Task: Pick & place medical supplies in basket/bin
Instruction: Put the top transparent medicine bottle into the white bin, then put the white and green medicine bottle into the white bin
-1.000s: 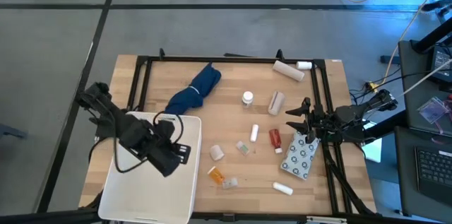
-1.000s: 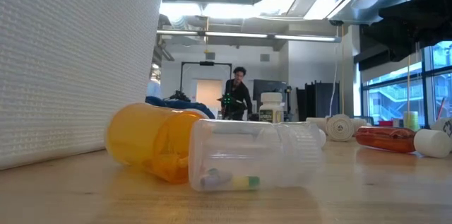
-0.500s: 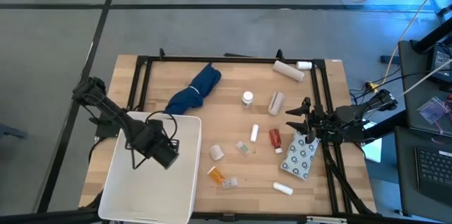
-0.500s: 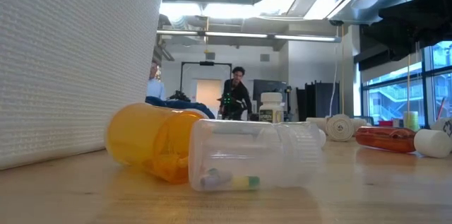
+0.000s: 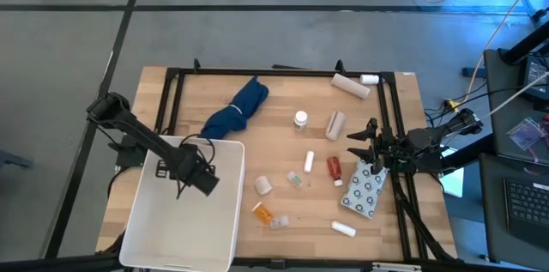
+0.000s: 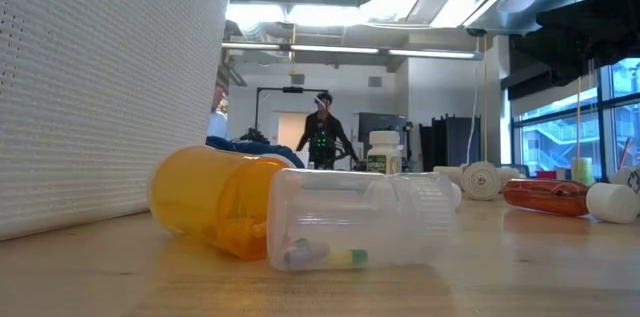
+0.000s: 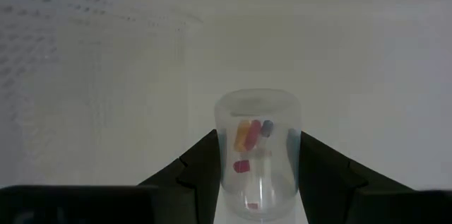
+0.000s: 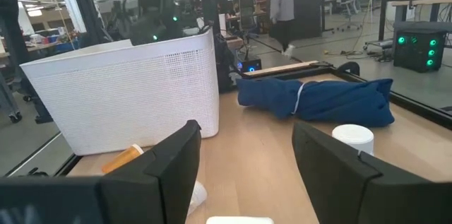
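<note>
My left gripper (image 5: 202,183) reaches down inside the white bin (image 5: 230,212) at the table's near left, shut on a clear pill bottle (image 7: 258,155) with coloured pills in it. More supplies lie on the wood to the bin's right: a blue cloth (image 5: 236,109), an orange pill bottle (image 5: 262,213) beside a clear bottle (image 5: 279,221), a red bottle (image 5: 334,167), a dotted white packet (image 5: 363,191) and a beige roll (image 5: 350,86). My right gripper (image 5: 361,142) waits open at the table's right side, level, above the packet's far end. My left gripper pinches the clear pill bottle by its two opposite side walls (image 7: 222,160) between its two fingers. The fingers come from above, pointing steeply down into the bin, and lie along the bottle. The bottle's far end (image 7: 258,100) juts past the fingertips toward the bin's floor; whether it touches I cannot tell.
A black metal frame (image 5: 176,73) runs round the tabletop. A small white bottle (image 5: 300,118), a grey tube (image 5: 335,123) and further small white items (image 5: 345,229) are scattered mid-table. A person (image 6: 322,127) moves in the room far behind the table.
My left gripper has gone down into the bin with the clear pill bottle, drawing a little toward the table's left edge and tipping to point more steeply down. It has stayed shut on the bottle.
</note>
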